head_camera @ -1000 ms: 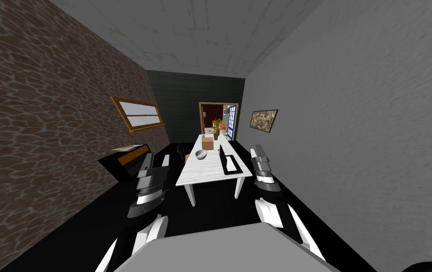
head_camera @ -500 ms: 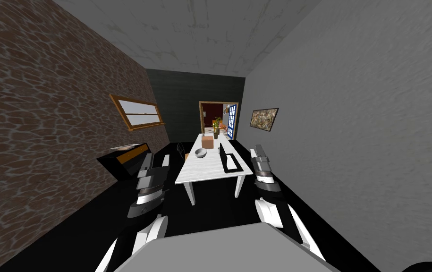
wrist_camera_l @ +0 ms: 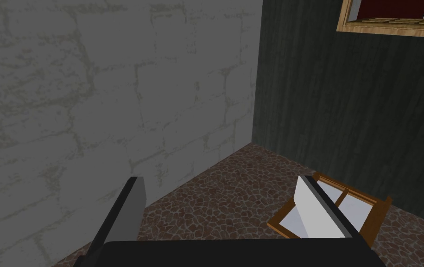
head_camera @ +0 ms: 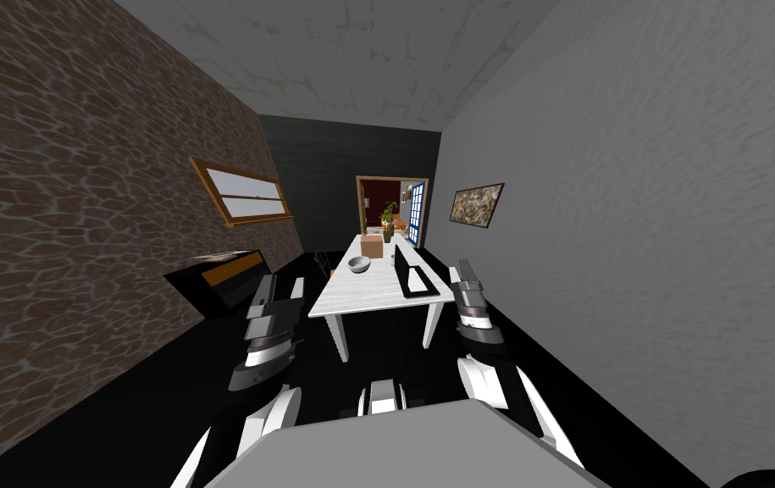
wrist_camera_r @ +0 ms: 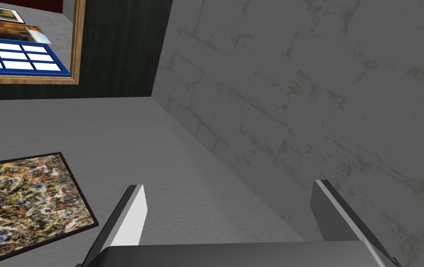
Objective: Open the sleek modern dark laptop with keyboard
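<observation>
The dark laptop (head_camera: 413, 280) lies on the right side of a white table (head_camera: 360, 298) ahead of me, its lid standing upright along the left of its base. Both arms are raised in front of me, short of the table. My left gripper (head_camera: 280, 286) hangs off the table's near left corner, and in its wrist view the left gripper (wrist_camera_l: 220, 185) is open with nothing between its fingers. My right gripper (head_camera: 462, 271) hangs off the table's right edge, near the laptop. In the right wrist view the right gripper (wrist_camera_r: 227, 185) is open and holds nothing.
On the table behind the laptop are a grey bowl (head_camera: 359, 263), a brown box (head_camera: 372, 246) and a plant (head_camera: 388, 222). A dark cabinet (head_camera: 218, 278) stands by the left brick wall. A doorway (head_camera: 391, 210) opens at the far end. The floor is black.
The whole head view has shifted: the table sits a little higher in it, and more of my own body shows at the bottom. Both arms hold the same pose.
</observation>
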